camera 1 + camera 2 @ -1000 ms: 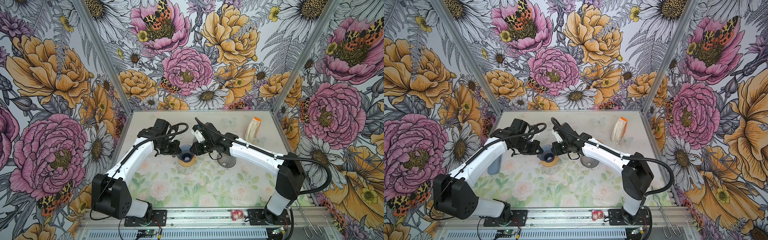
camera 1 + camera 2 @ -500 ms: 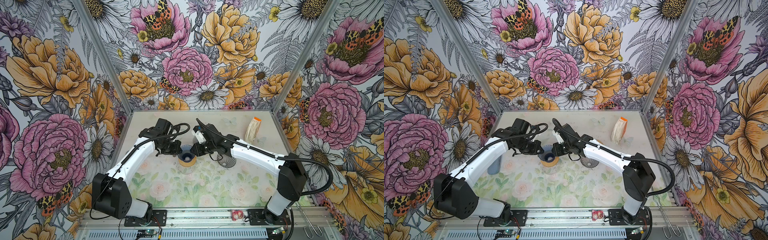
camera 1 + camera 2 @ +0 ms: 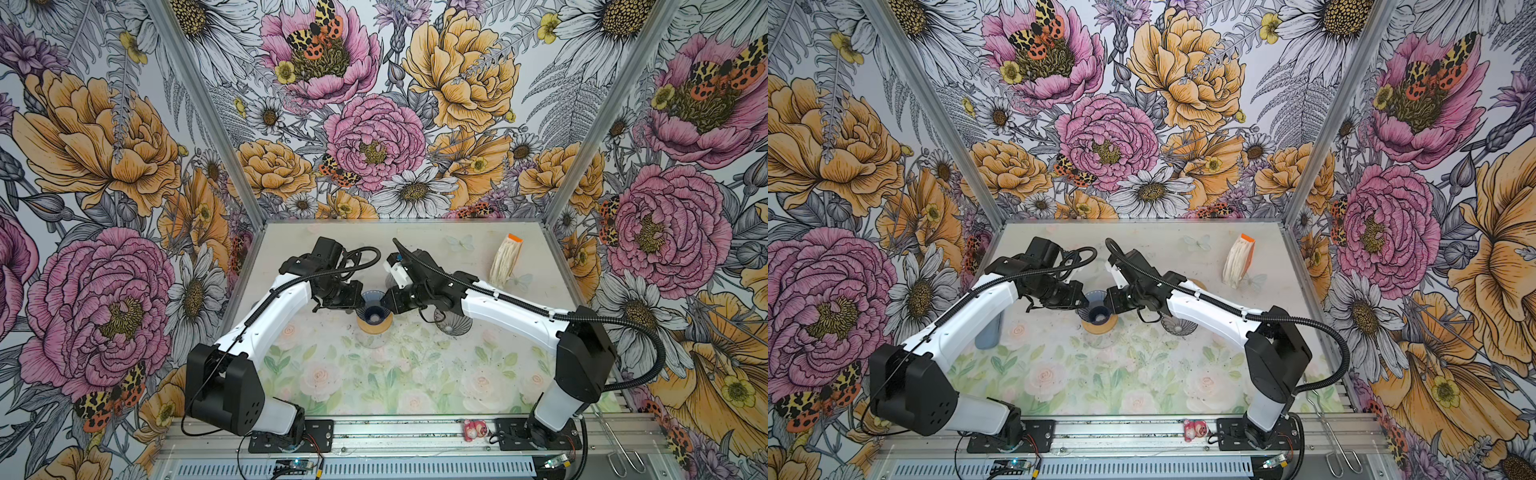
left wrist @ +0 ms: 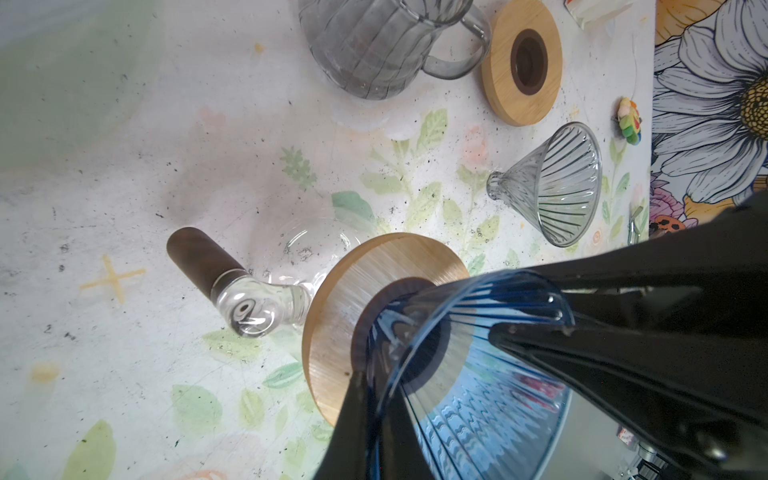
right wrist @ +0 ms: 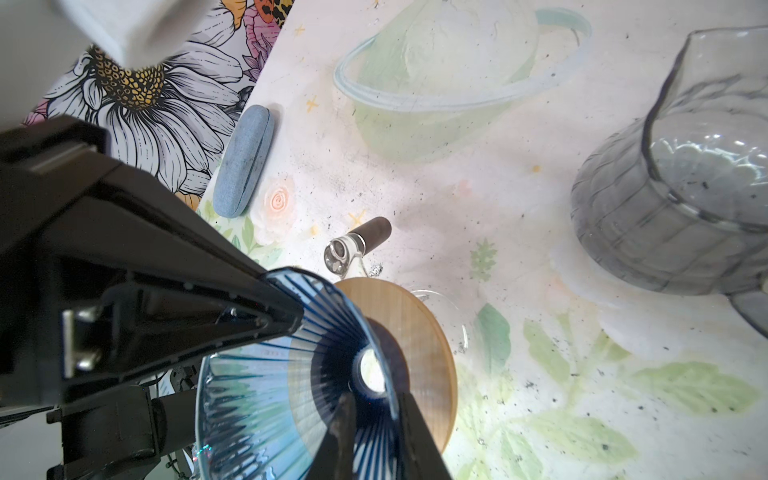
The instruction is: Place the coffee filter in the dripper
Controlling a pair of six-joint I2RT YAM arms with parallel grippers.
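coffee filters (image 3: 506, 261): paper stack standing on edge at 2 o'clock from the dripper, well apart. Its long axis runs roughly 12 to 6, orange-tabbed end toward 12.
blue dripper (image 3: 372, 304): mouth up, narrow end seated in the wooden collar (image 3: 374, 328) atop the glass carafe (image 4: 307, 245).
left gripper (image 3: 356, 300): fingers clamped on the dripper's rim at 9 o'clock.
right gripper (image 3: 387, 302): fingers part open around the rim at 3 o'clock.

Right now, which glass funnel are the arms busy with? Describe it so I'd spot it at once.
On the flowered table, find where the left tool and right tool meet. A glass funnel stands there upright on a wooden ring. It is blue, whereas the neighbouring funnel is clear grey and lies on its side.
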